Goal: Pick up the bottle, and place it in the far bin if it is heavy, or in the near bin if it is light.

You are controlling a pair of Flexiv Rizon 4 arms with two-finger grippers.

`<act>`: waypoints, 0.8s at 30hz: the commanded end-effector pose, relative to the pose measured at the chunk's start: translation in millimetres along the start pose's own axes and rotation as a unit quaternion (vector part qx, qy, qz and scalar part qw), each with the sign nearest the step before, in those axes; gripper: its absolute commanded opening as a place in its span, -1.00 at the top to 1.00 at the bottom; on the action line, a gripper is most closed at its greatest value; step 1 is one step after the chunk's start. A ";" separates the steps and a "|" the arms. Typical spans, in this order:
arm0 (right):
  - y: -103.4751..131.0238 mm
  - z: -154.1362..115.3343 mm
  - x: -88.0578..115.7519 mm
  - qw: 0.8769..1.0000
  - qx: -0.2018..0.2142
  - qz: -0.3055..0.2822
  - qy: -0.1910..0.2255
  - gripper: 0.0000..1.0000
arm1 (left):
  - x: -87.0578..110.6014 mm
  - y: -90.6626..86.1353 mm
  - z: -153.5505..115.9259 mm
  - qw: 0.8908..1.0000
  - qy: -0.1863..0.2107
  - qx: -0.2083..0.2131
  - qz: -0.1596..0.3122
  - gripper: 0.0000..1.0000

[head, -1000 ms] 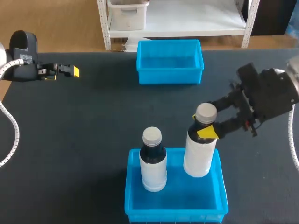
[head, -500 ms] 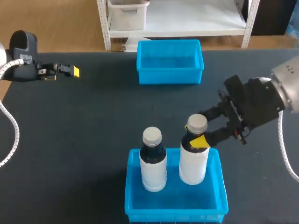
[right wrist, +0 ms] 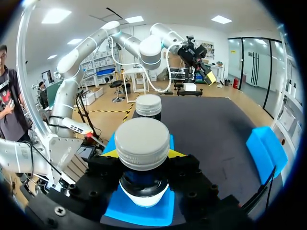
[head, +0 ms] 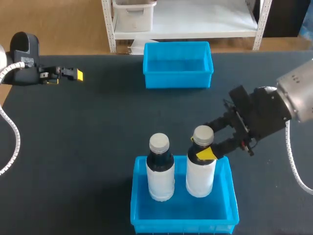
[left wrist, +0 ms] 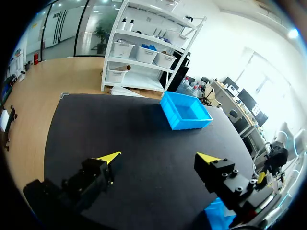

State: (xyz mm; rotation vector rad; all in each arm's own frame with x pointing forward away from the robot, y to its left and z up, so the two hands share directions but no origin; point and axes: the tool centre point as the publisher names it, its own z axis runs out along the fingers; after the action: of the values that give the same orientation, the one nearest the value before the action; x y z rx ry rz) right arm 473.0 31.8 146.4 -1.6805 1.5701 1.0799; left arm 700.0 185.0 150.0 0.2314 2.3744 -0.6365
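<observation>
left bottle (head: 160,171), right bottle (head: 199,175) in bin (head: 136,205)

A: How many bottles do you count?
B: Two. There is the first bottle (head: 160,169) and the second bottle (head: 200,169), both white with grey caps.
A: And bins?
B: Two again, both blue: the near bin (head: 183,226) and the far bin (head: 178,81).
A: Your own tools?
B: Two of them, my left tool (head: 73,75) and my right tool (head: 202,146), each yellow-tipped.
A: Worktops?
B: Just the one dark worktop (head: 98,127).
</observation>
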 end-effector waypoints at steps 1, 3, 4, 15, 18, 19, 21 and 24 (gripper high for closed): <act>-1.8 0.7 2.7 1.000 0.000 -0.001 -0.001 1.00 | 0.0 0.0 0.0 1.000 0.000 0.000 0.000 -1.00; -1.7 1.3 4.1 1.000 0.000 0.000 -0.001 1.00 | 0.0 0.0 0.0 1.000 0.000 0.000 0.000 -1.00; -1.6 1.4 4.4 1.000 0.000 0.000 0.000 1.00 | 0.0 0.0 0.0 1.000 0.000 0.000 0.000 -1.00; -1.2 3.0 9.4 1.000 -0.003 0.000 0.001 1.00 | 0.0 0.0 0.0 1.000 0.000 0.000 0.000 -1.00; -1.1 3.6 10.9 1.000 -0.004 0.002 0.001 1.00 | 0.0 0.0 0.0 1.000 0.000 0.000 0.000 -1.00; -1.0 3.8 11.3 1.000 -0.004 0.002 0.001 1.00 | 0.0 0.0 0.0 1.000 0.000 0.000 0.000 -1.00; -0.7 4.1 12.3 1.000 -0.005 0.002 0.002 0.84 | 0.0 0.0 0.0 1.000 0.000 0.000 0.000 -1.00; -0.2 4.5 13.3 1.000 -0.008 0.003 0.001 0.45 | 0.0 0.0 0.0 1.000 0.000 0.000 0.000 -1.00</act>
State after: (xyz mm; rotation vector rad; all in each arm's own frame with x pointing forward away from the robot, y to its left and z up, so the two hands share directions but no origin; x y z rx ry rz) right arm 470.2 28.6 134.7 -1.6889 1.5779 1.0896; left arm 700.0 184.9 150.0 0.2314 2.3744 -0.6365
